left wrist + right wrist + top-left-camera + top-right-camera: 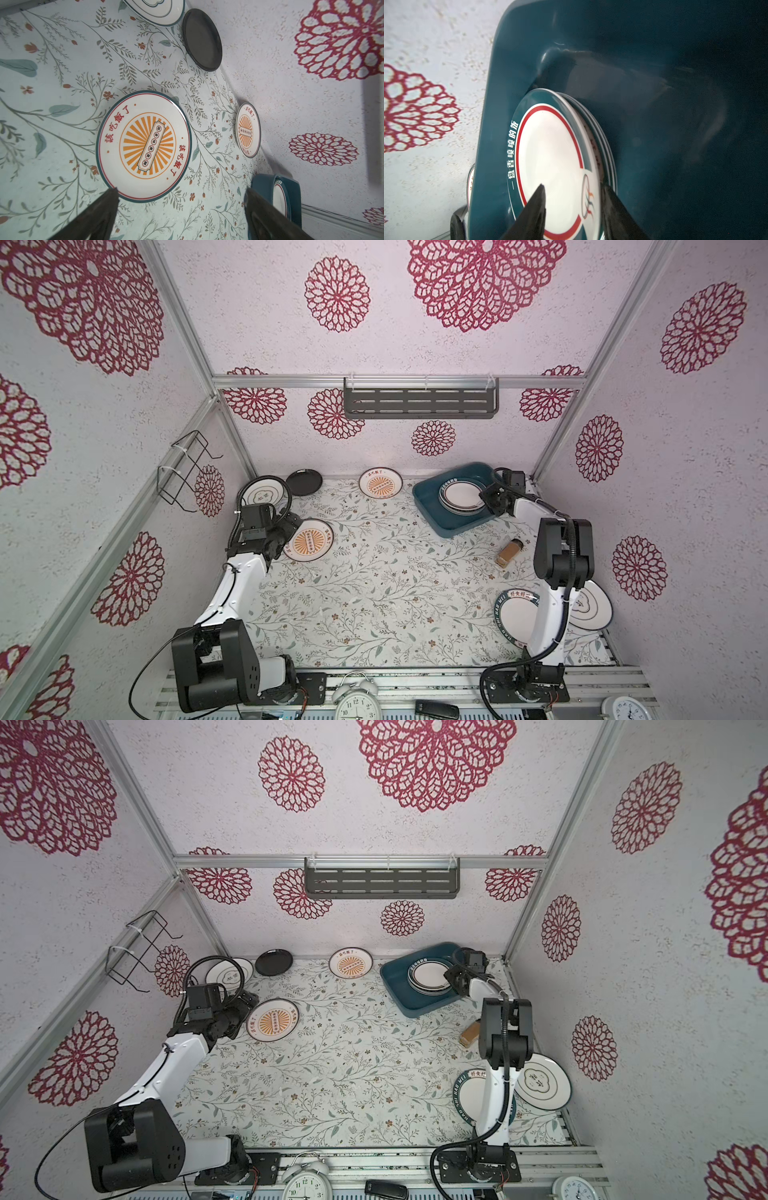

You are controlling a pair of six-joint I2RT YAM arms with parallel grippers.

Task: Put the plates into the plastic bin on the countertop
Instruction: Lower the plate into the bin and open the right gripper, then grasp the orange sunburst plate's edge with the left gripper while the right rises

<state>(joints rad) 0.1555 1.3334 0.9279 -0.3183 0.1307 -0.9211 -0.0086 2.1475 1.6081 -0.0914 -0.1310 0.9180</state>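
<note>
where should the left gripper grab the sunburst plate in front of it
Probably by the rim nearest the left gripper, coming in low from that side. The sunburst plate lies flat on the countertop, so only its thin raised edge offers a pinch.

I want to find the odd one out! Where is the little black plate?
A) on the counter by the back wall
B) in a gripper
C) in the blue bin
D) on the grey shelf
A: in both top views the black plate sits on the counter at the back wall, well apart from the bin, with neither gripper on it.
</note>
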